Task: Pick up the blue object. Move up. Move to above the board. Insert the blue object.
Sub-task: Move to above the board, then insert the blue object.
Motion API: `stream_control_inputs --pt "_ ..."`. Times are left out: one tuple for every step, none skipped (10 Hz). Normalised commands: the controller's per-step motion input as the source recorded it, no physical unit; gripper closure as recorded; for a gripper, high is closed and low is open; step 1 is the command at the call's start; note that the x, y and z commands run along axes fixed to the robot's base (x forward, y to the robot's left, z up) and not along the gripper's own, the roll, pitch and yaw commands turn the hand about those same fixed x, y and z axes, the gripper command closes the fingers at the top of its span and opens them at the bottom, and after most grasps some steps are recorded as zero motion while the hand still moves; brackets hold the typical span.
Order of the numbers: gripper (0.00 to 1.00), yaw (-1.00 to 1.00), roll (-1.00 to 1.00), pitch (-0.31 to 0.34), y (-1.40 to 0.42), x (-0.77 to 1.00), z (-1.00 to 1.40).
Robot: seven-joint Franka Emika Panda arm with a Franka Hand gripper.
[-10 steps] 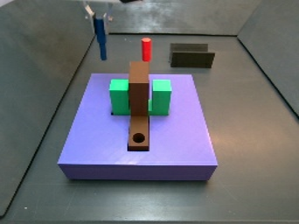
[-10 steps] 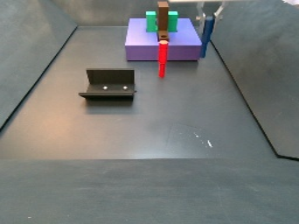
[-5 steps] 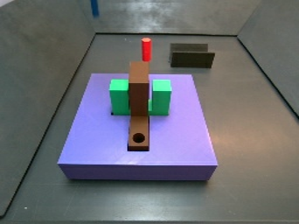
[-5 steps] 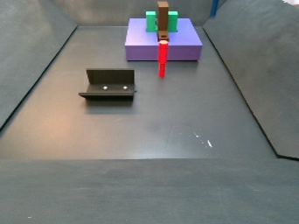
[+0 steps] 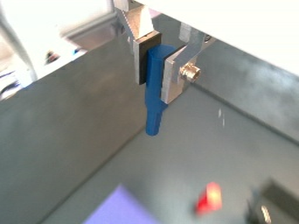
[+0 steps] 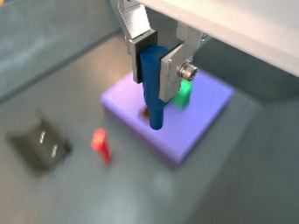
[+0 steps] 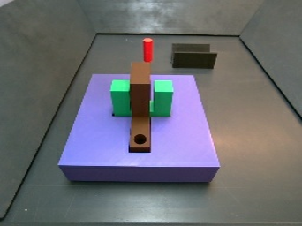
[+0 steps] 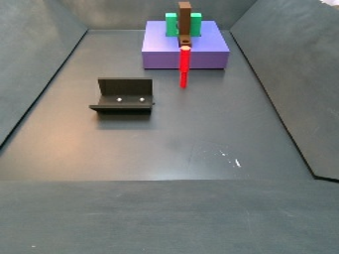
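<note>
Both wrist views show my gripper point(image 5: 160, 74) point(image 6: 159, 66) shut on the blue object point(image 5: 155, 118) point(image 6: 155, 109), a slim dark blue peg hanging straight down from between the fingers. In a wrist view it hangs high over the lavender slab point(image 6: 193, 131) and a green block point(image 6: 184, 90). Neither gripper nor peg appears in the side views. The board point(image 7: 140, 101) point(image 8: 188, 25) lies on the slab between two green blocks point(image 7: 120, 97), its round hole point(image 7: 140, 139) at the near end.
A red peg point(image 7: 147, 48) point(image 8: 184, 67) point(image 6: 100, 144) stands on the floor beside the lavender slab point(image 7: 177, 146) point(image 8: 205, 55). The dark fixture point(image 7: 193, 56) point(image 8: 122, 95) point(image 6: 41, 144) sits apart on the grey floor. Grey walls enclose the floor.
The gripper with the blue peg has risen: it was already high a second ago, was nearly out the top half a second ago, and is now gone from both side views.
</note>
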Motion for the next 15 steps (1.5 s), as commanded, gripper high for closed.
stream_control_inputs --pt "1.00 0.05 0.06 0.226 -1.40 1.02 0.26" --pt "1.00 0.04 0.01 0.238 -1.40 1.07 0.29" --pt "1.00 0.02 0.01 0.190 -1.40 1.05 0.36" --pt "1.00 0.02 0.02 0.154 -0.79 0.57 0.19" --pt "1.00 0.01 0.02 0.108 -0.27 0.24 0.07" --pt "1.00 0.00 0.00 -0.096 -0.02 -0.03 -0.14" --pt "1.00 0.00 0.00 -0.109 -0.02 -0.06 -0.14" --pt "1.00 0.00 0.00 -0.114 -0.03 -0.06 -0.14" --pt "1.00 0.00 -0.02 -0.109 -0.06 -0.02 -0.10" --pt "1.00 0.00 0.00 -0.087 -0.07 0.00 -0.04" --pt "1.00 0.00 0.01 0.000 0.00 0.00 -0.05" --pt "1.00 0.00 0.12 -0.104 -0.32 0.00 -0.48" --pt "1.00 0.00 0.10 -0.159 -0.47 0.00 -0.60" --pt "1.00 0.15 0.17 -0.154 -0.79 0.00 -0.45" --pt "1.00 0.13 0.32 -0.149 -0.79 -0.07 -0.39"
